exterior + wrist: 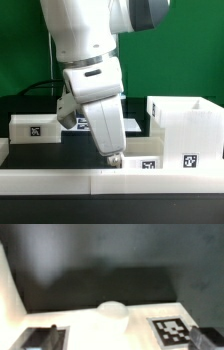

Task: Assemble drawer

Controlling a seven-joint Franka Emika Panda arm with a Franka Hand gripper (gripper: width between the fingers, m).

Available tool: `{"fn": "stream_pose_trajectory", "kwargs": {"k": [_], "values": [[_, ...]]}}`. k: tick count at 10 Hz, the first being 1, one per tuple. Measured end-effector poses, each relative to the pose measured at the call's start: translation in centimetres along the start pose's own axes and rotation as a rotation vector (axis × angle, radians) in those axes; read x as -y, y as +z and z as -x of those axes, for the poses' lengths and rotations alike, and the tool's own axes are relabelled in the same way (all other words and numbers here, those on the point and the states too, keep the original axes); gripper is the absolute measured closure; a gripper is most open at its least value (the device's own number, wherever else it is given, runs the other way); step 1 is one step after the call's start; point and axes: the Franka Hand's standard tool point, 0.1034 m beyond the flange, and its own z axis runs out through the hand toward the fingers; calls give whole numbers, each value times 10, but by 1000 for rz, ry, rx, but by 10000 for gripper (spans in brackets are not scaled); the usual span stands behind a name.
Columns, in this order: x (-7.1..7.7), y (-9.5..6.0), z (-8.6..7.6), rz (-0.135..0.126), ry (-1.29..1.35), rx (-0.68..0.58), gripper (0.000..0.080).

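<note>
Arm (90,60) on exterior view's left of drawer housing (185,125). Second tray (35,128) well apart from housing. Low tray (143,160) just beside housing base, tagged, with round knob (111,308). Gripper (113,158) down at low tray, fingers (40,338) spread wide.

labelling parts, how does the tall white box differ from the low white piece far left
The housing is taller and bulkier; the tray is low. The housing stands at the exterior view's right, the tray at its left. Both are white with a square tag.
</note>
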Motion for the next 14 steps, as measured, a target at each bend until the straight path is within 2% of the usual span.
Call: {"fn": "stream_pose_trajectory", "kwargs": {"k": [4, 9, 10, 14], "values": [[2, 10, -36, -3, 52, -22, 151], [2, 10, -40, -18, 52, 14, 151], [0, 10, -42, -3, 68, 17, 151], [1, 11, -38, -10, 34, 13, 151]]}}
